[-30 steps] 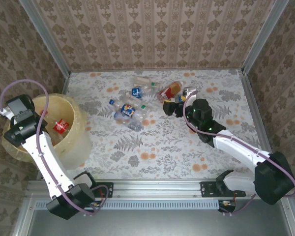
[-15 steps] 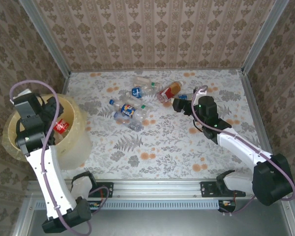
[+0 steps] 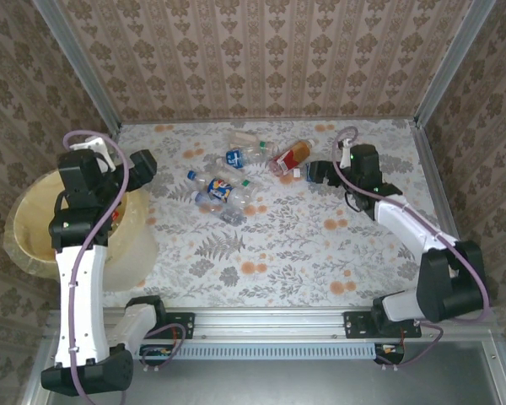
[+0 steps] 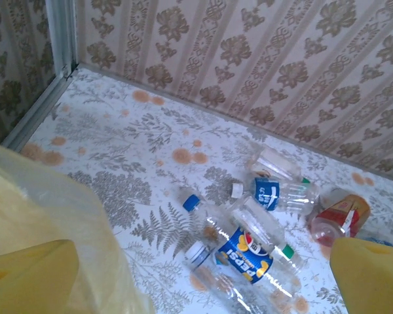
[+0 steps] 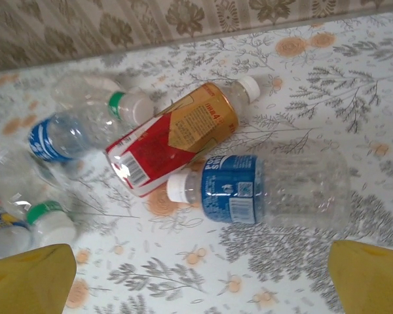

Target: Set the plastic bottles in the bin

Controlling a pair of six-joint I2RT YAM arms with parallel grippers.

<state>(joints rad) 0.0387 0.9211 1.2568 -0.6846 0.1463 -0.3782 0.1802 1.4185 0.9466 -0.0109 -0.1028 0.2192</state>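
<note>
Over far table, 1 o'clock: right gripper (image 5: 200, 281) spread wide, empty, facing blue-label bottle (image 5: 262, 186). Left gripper (image 4: 200, 278) spread, empty, beside bin (image 3: 21, 226) at 9 o'clock. Risk: round bottle rolls off closing fingers, nudging red-label bottle (image 5: 177, 134).

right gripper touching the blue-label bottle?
Apart. In the right wrist view the right gripper is open, its fingers at the bottom corners, and bare table shows between them and the blue-label bottle.
</note>
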